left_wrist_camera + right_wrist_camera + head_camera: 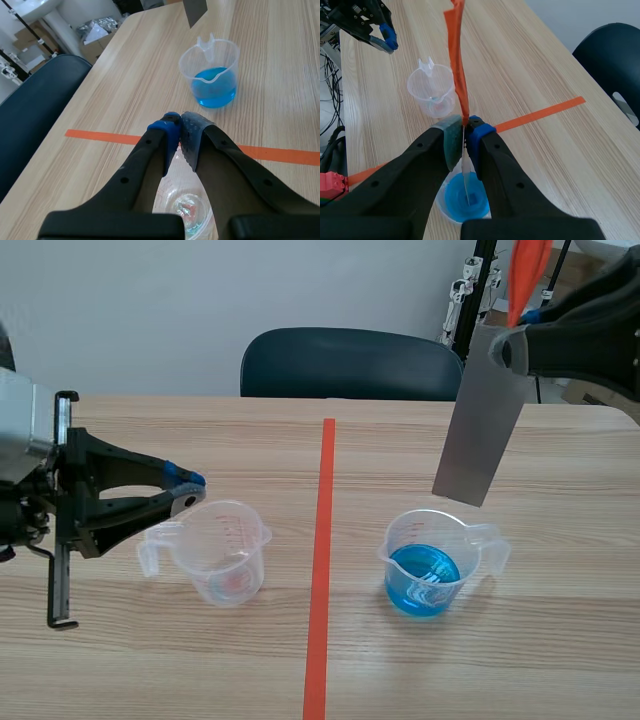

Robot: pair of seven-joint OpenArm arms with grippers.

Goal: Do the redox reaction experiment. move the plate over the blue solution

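Observation:
A grey metal plate (482, 415) hangs tilted from my right gripper (505, 345), which is shut on its upper end; an orange strip (457, 60) sticks out past the fingers. The plate's lower edge hovers just above the clear beaker of blue solution (430, 565), without touching it. In the right wrist view the plate (465, 175) shows edge-on, directly over the blue beaker (465, 200). My left gripper (193, 485) is shut on nothing, well above and to the side of an empty clear beaker (222, 552). From the left wrist view my left gripper (180, 122) points toward the blue beaker (212, 75).
An orange tape line (322, 570) runs down the table's middle between the two beakers. A dark chair (350, 362) stands behind the far edge. A red block (332, 185) and cables lie beyond the table's side edge.

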